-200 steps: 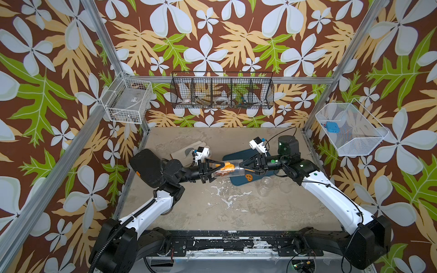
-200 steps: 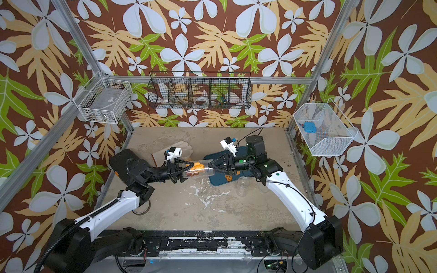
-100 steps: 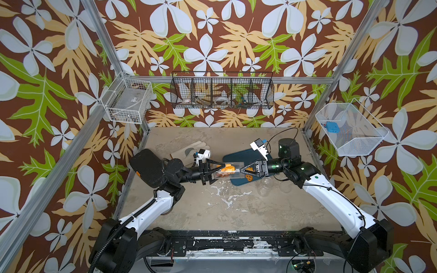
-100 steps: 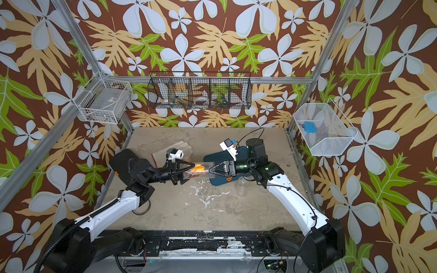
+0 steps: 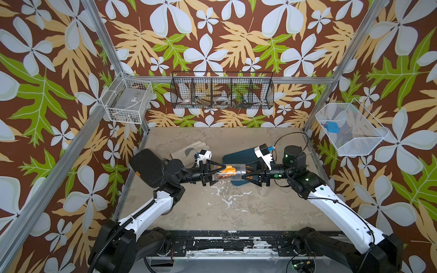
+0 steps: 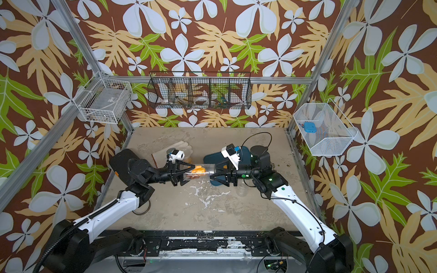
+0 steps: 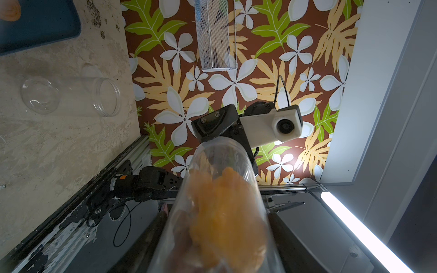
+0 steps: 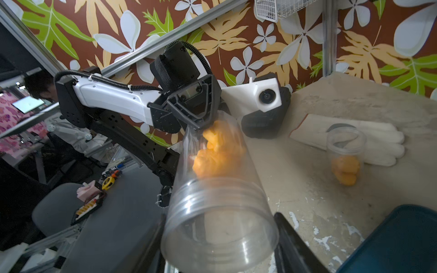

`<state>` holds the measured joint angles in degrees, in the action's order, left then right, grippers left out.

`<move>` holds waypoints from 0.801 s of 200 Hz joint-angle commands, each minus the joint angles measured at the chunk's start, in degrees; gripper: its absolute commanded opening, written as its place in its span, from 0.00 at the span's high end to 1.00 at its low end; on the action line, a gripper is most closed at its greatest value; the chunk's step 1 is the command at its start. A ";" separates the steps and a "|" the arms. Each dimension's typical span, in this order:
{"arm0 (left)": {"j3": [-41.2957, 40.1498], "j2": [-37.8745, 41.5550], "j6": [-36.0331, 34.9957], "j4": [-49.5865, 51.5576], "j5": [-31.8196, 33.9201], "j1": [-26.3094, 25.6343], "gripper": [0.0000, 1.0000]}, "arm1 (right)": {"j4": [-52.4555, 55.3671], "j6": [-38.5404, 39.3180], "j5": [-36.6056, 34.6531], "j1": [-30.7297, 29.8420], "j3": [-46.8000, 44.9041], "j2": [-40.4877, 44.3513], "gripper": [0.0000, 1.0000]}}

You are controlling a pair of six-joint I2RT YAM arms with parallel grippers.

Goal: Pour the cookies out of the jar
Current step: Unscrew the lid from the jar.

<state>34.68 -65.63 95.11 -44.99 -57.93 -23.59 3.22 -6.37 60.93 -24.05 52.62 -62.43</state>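
One jar [image 5: 238, 171] is held level above the table [image 5: 236, 212], between left gripper [image 5: 216, 173] and right gripper [image 5: 247, 173]. The cookies [image 5: 228, 170] are bunched at the left gripper's end. The tray [image 5: 236, 157] is set under its other end. A glove [image 5: 189, 151] is laid back-left, second jar [image 8: 345, 151] just beside it. An empty jar [image 7: 71, 97] is laid before the right gripper.

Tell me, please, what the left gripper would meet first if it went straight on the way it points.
The left gripper grips the clear jar, which fills that line; beyond it, probably the right gripper.
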 commanded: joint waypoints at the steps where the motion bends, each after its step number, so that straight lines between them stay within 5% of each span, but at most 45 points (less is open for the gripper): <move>1: -0.47 0.56 1.01 0.04 1.25 0.48 0.67 | -0.02 14.11 -2.03 -0.57 0.30 0.64 0.42; 103: -1.83 1.45 1.01 0.00 1.25 0.46 0.67 | 3.96 46.83 -12.06 -5.80 -3.34 6.47 0.41; 135: -1.89 1.32 0.96 0.01 1.29 0.48 0.67 | 3.98 47.51 -13.47 -5.88 -3.71 7.07 0.20; 145: -1.81 1.32 0.87 0.04 1.25 0.48 0.67 | 4.76 47.29 -13.62 -5.92 -3.50 7.01 0.00; 160: -1.89 1.37 0.84 -0.10 1.27 0.48 0.67 | 4.88 45.36 -14.13 -5.92 -3.49 7.67 0.00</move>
<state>32.71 -64.40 95.68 -43.55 -57.14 -23.27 6.90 39.68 47.55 -29.95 48.77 -55.40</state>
